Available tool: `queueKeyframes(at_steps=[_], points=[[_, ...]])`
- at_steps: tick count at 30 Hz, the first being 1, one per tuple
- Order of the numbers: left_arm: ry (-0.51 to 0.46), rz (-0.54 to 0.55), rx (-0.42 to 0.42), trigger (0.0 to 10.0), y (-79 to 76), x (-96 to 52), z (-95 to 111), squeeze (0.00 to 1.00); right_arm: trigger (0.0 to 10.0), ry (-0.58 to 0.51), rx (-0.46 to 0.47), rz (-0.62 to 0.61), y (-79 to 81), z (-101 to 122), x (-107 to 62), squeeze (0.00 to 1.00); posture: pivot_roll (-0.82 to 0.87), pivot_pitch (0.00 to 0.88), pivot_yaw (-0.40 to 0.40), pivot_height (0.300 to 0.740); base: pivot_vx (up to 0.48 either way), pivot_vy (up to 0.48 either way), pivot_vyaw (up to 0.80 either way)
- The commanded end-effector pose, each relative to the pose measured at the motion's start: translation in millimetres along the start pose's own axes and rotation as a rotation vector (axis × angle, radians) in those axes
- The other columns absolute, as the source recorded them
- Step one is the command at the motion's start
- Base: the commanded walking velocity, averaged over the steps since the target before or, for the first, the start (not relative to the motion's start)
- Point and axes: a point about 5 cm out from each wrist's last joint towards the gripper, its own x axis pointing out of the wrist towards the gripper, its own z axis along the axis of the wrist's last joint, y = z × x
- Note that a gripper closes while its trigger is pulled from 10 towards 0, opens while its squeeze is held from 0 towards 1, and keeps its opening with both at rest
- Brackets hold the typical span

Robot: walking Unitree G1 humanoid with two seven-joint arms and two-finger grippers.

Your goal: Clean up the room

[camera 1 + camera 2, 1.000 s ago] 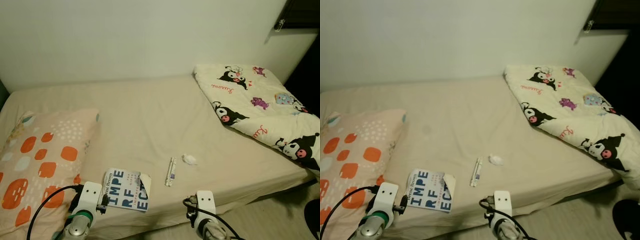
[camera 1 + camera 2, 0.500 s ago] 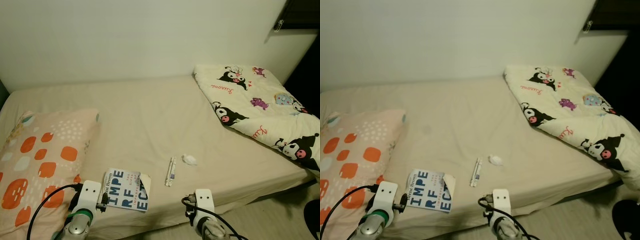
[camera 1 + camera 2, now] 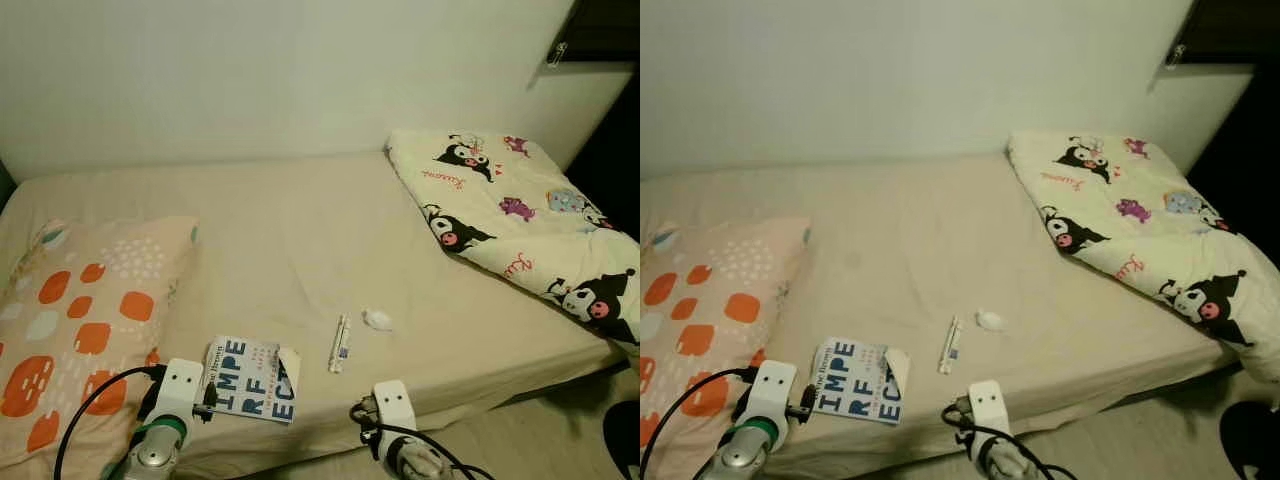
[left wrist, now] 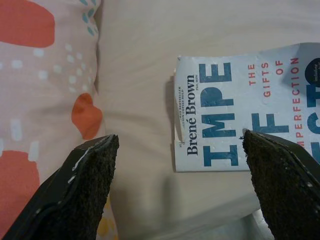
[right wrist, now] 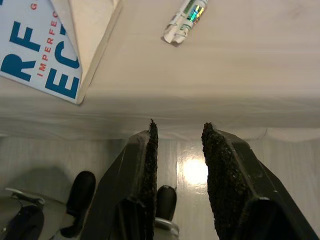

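A book (image 3: 252, 378) lies near the bed's (image 3: 300, 240) front edge, between an orange-spotted pillow (image 3: 80, 330) and a small tube (image 3: 340, 343); left gripper (image 4: 177, 175) jaws spread wide over the book's spine side, right gripper (image 5: 177, 150) jaws narrowly parted

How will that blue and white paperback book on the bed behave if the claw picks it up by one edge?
The blue and white paperback book will probably flex and droop: its cover corner is already curled up. Lying flat on the soft beige bed sheet, it gives little edge to grip. The open left claw hovers at its spine side.
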Motion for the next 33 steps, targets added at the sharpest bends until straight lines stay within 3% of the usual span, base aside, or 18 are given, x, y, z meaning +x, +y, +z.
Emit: queueKeyframes(at_steps=[1, 7, 11, 13, 21, 27, 33], points=[[0.03, 0.0, 0.004, 10.0, -0.3, -1.7, -7.0, 0.0, 10.0, 0.011, -0.031, 0.007, -0.5, -5.1, -1.6, 0.0, 0.05, 0.0, -0.016, 0.74, 0.0, 0.0, 0.0], [0.031, 0.0, 0.005, 10.0, 0.2, -1.5, -7.1, 0.0, 10.0, 0.064, -0.034, -0.013, -0.1, -11.6, -2.1, 0.0, 0.05, 0.0, -0.02, 0.74, 0.0, 0.0, 0.0], [0.028, 0.004, 0.01, 10.0, 1.4, -1.4, -6.8, 0.0, 10.0, 0.036, 0.106, -0.031, -4.1, -10.7, -2.7, 0.0, 0.06, 0.0, -0.024, 0.74, 0.0, 0.0, 0.0], [0.028, 0.004, 0.011, 10.0, 1.5, -1.4, -6.8, 0.0, 10.0, 0.034, 0.125, -0.031, -4.5, -10.7, -2.8, 0.0, 0.06, 0.0, -0.024, 0.74, 0.0, 0.0, 0.0], [0.029, 0.008, 0.01, 10.0, 3.6, -1.4, -6.9, 0.0, 10.0, 0.019, 0.136, -0.002, -1.5, -8.8, -2.4, 0.0, 0.06, 0.0, -0.018, 0.74, 0.0, 0.0, 0.0], [0.032, -0.002, 0.011, 10.0, 3.2, 0.7, -4.3, 0.0, 10.0, 0.04, 0.061, -0.036, -0.7, -7.6, -1.1, 0.0, 0.06, 0.0, -0.003, 0.74, 0.0, 0.0, 0.0], [0.026, -0.006, 0.025, 10.0, 3.5, 2.3, -1.3, 0.0, 10.0, 0.052, 0.087, -0.055, -2.5, -9.3, -1.5, 0.0, 0.07, 0.0, -0.003, 0.74, 0.0, 0.0, 0.0]])
